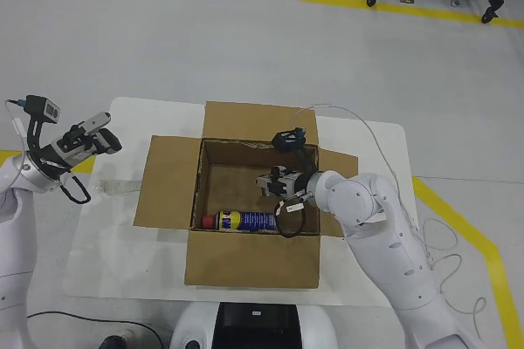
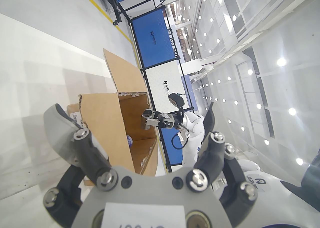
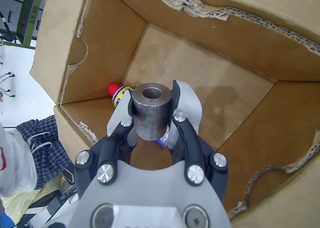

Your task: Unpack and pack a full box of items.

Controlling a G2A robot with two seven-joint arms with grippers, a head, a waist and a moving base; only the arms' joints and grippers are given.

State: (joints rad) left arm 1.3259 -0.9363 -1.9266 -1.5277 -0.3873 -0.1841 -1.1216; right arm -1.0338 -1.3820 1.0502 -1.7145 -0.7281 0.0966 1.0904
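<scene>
The right gripper [image 3: 152, 100] is clamping a steel cylinder [image 3: 152, 114] between both fingers, the pads pressing on its round side. The cylinder's short, thick long axis is running crosswise to the fingers, and its bored end is facing up towards the wrist camera rather than down at the floor. It is hanging inside the mouth of the open cardboard box [image 3: 225, 39], apart from the walls and well above the bare floor. Below and just beyond it, a spray can [image 3: 120, 93] is lying on its side on the box floor. In the top view the can [image 1: 244, 220] is resting along the wall nearest the robot, its long axis parallel to that wall and its red cap pointing towards the robot's left. The box is sitting on the white table [image 1: 375, 262] with its flaps folded outward. Off to the left of the box, the left gripper [image 1: 100, 140] is hovering over the table with its fingers spread wide and nothing between them. The step in hand is carrying the cylinder through the box opening; whether in or out I cannot tell. If in, the next move is probably asking for a lowering onto bare floor beside the can; if out, a straight lift clearing the torn rim and flaps.
</scene>
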